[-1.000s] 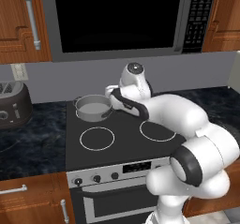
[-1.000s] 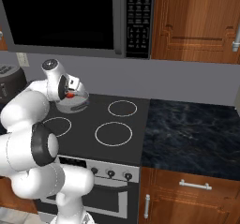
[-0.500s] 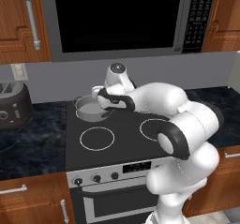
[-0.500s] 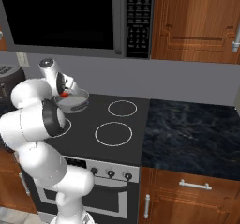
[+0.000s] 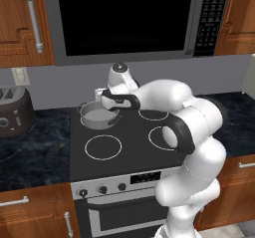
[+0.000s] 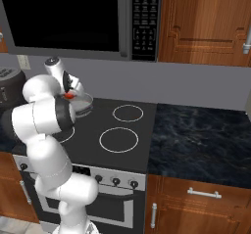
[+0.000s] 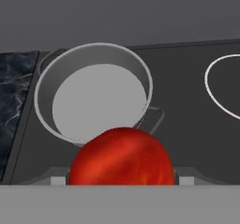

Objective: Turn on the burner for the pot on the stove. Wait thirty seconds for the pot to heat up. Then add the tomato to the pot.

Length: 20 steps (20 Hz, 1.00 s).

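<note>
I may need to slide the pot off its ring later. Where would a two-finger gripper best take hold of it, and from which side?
Probably the pot's thin upright rim, from straight above, one finger inside the wall and one outside. The bowl looks too wide to span, and its inside is bare. The gripper holds the tomato, so that must be released first.

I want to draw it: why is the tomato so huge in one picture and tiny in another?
Hand view: the tomato sits right at the lens, so it looks nearly as wide as the pot. Right base view: far off, it is a small red dot.
</note>
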### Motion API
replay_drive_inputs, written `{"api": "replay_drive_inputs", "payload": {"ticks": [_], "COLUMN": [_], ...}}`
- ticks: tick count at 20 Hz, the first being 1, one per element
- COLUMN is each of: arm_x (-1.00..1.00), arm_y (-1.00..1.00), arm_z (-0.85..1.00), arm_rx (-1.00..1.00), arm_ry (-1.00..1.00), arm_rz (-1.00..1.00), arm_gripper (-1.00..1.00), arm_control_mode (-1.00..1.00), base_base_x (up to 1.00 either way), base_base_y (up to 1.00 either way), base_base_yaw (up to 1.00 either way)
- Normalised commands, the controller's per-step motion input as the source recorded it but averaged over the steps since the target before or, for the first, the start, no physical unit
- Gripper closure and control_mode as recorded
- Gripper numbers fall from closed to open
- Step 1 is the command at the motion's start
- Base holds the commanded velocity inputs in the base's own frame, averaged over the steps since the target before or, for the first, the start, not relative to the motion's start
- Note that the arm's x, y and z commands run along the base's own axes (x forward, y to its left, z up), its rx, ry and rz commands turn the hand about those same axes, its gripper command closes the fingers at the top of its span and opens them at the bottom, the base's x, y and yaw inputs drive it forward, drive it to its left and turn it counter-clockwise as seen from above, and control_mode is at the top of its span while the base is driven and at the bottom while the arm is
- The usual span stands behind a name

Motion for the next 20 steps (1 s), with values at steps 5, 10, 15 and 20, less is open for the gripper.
{"api": "replay_drive_inputs", "payload": {"ticks": [5, 10, 15, 20], "arm_x": [0.35, 0.34, 0.35, 0.41], "arm_y": [0.00, 0.00, 0.10, 0.06], "arm_z": [-0.29, -0.20, -0.29, -0.31], "arm_rx": [0.00, 0.00, 0.00, 0.00], "arm_ry": [0.09, 0.06, 0.03, 0.03], "arm_rz": [0.00, 0.00, 0.00, 0.00], "arm_gripper": [1.00, 1.00, 1.00, 1.00], "arm_control_mode": [-1.00, -1.00, -1.00, -1.00], "base_base_x": [0.00, 0.00, 0.00, 0.00], "base_base_y": [0.00, 0.00, 0.00, 0.00], "base_base_yaw": [0.00, 0.00, 0.00, 0.00]}}
